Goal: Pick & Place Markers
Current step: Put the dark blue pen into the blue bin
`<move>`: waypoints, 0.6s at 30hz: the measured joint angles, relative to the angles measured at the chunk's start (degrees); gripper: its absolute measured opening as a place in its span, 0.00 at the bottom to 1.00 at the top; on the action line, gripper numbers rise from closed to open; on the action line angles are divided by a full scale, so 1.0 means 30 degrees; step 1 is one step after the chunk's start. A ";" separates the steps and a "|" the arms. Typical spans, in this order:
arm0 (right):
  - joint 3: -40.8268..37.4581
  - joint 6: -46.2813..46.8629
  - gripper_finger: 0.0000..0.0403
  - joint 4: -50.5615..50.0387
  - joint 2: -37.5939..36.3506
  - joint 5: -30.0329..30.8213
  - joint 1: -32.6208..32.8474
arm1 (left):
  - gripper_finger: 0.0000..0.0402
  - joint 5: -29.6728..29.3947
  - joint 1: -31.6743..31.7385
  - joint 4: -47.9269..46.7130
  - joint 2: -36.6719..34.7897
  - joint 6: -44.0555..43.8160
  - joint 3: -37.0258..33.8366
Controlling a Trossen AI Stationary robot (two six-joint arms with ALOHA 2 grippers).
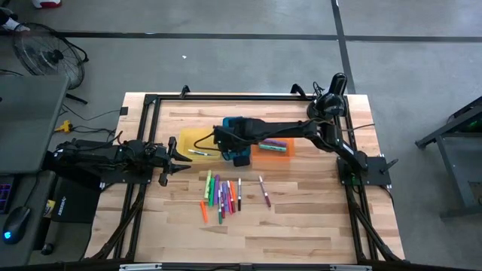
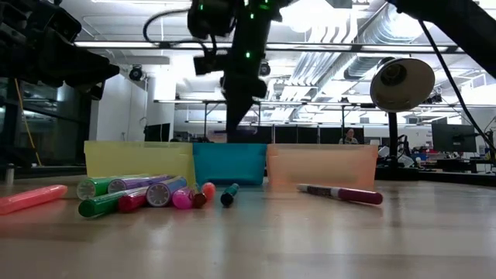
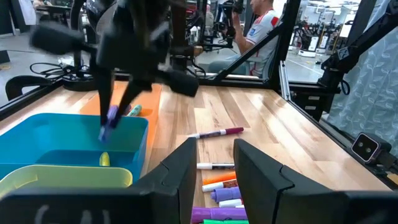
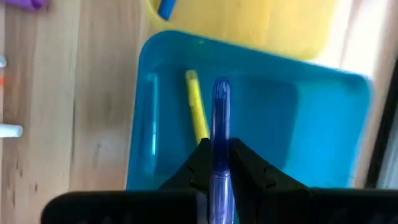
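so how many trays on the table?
3, in a row behind the loose markers: yellow tray nearest the left arm, blue tray in the middle under the right gripper, orange tray on the far side. None look hidden.

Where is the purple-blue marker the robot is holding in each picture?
High view: not visible; the right gripper hides it above the blue tray.
Low view: cannot tell; the dark arm hangs over the blue tray.
Left wrist view: purple marker hanging from the right gripper, above the blue tray.
Right wrist view: marker between the fingers, over the blue tray.
Shared landmark: the blue tray.
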 joint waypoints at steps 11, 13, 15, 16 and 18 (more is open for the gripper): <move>-0.1018 0.0398 0.06 0.1431 0.0152 -0.0909 -0.0248 | 0.26 -0.0002 0.0001 0.0000 -0.0004 0.0000 0.0004; -0.1018 0.0693 0.08 0.1426 0.0158 -0.0995 -0.0244 | 0.26 -0.0002 0.0001 0.0000 0.0002 0.0000 0.0003; -0.1018 0.0952 0.09 0.1419 0.0158 -0.1230 -0.0244 | 0.26 -0.0002 0.0002 0.0000 0.0001 0.0000 0.0006; -0.1018 0.1008 0.09 0.1419 0.0158 -0.1458 -0.0225 | 0.26 -0.0002 -0.0003 0.0000 -0.0004 0.0000 0.0001; -0.1018 0.1037 0.10 0.1440 0.0158 -0.1742 -0.0205 | 0.26 -0.0002 -0.0001 0.0000 -0.0003 0.0000 0.0000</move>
